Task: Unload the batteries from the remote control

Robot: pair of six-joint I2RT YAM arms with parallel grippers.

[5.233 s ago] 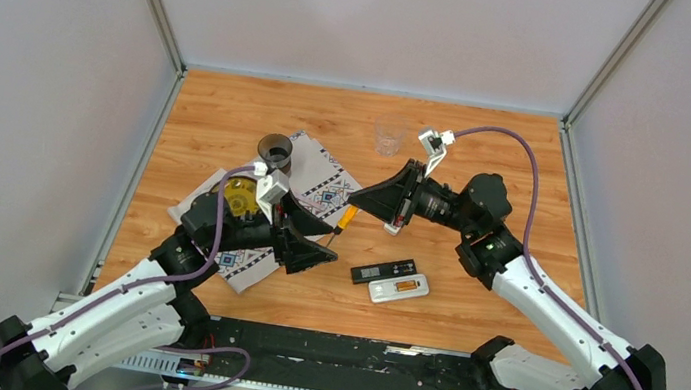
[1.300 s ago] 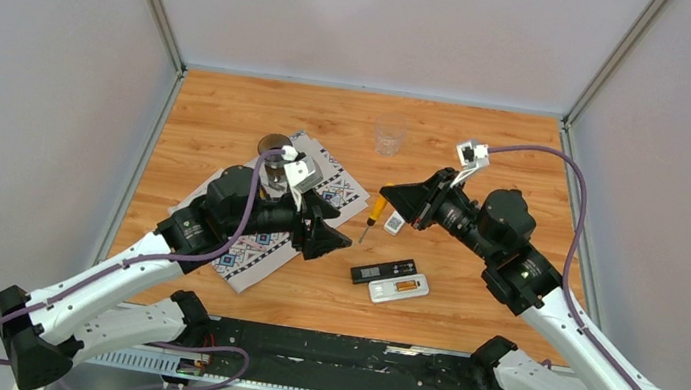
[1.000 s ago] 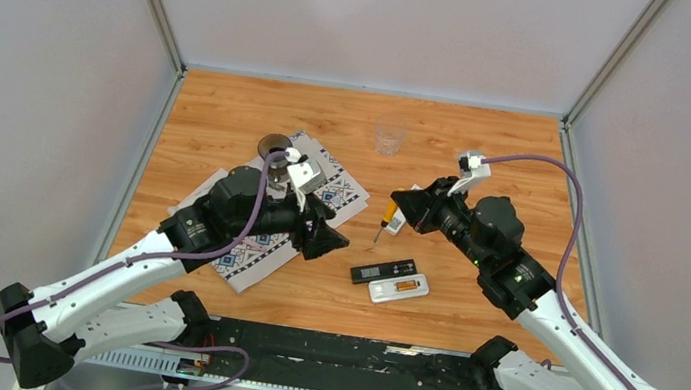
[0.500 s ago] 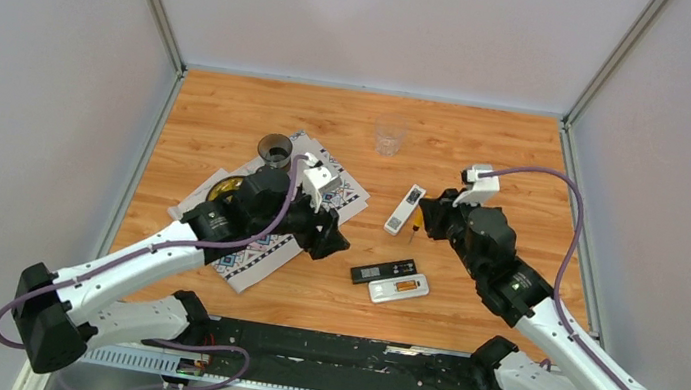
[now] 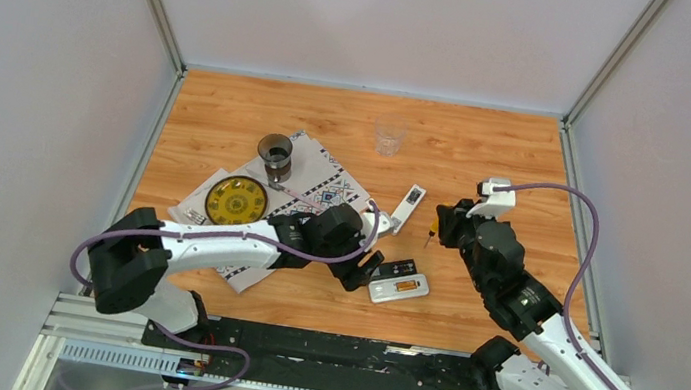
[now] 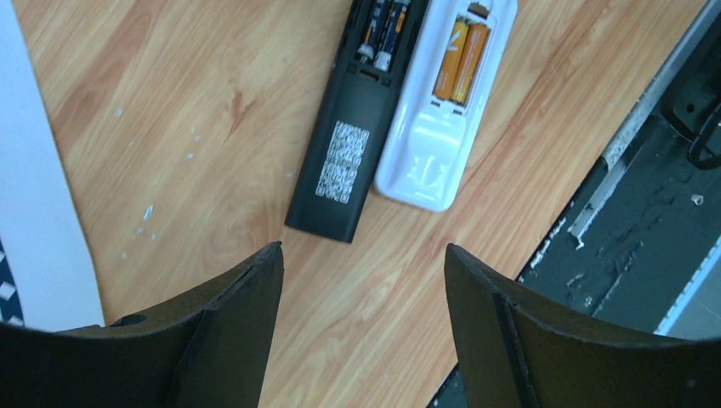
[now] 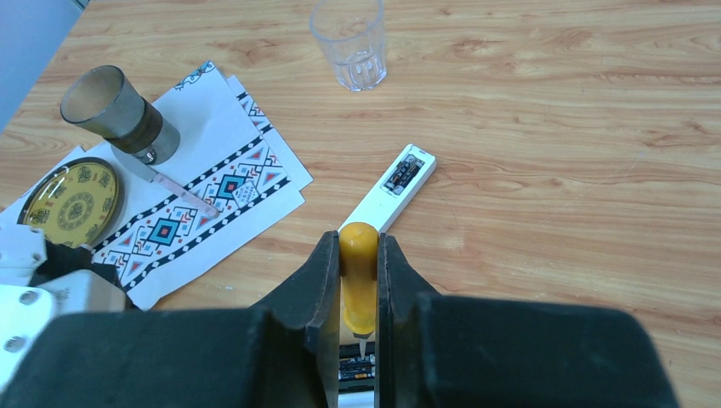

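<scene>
Two remotes lie back-up side by side near the table's front edge, a black remote [image 5: 399, 267] [image 6: 350, 144] and a white remote [image 5: 400, 288] [image 6: 429, 144], both with their battery bays uncovered. Two orange batteries [image 6: 461, 59] sit in the white one and two darker batteries [image 6: 383, 30] in the black one. Just left of and above them hovers my left gripper [image 5: 365, 264] [image 6: 361, 255], open and holding nothing. My right gripper [image 5: 438, 225] [image 7: 358, 242] is shut on the orange-handled screwdriver [image 7: 359, 285], raised right of a slim white remote [image 5: 409, 204] [image 7: 393, 191].
A patterned cloth [image 5: 324, 177] lies at the left with a yellow plate [image 5: 236, 201], a dark cup [image 5: 274, 154] and a utensil on it. A clear glass [image 5: 389, 136] stands at the back. The metal rail [image 5: 301, 346] runs along the front edge.
My left arm has swung right off the cloth to the black and white remotes, uncovering the yellow plate. My right arm has drawn back to the right, still holding the screwdriver.
</scene>
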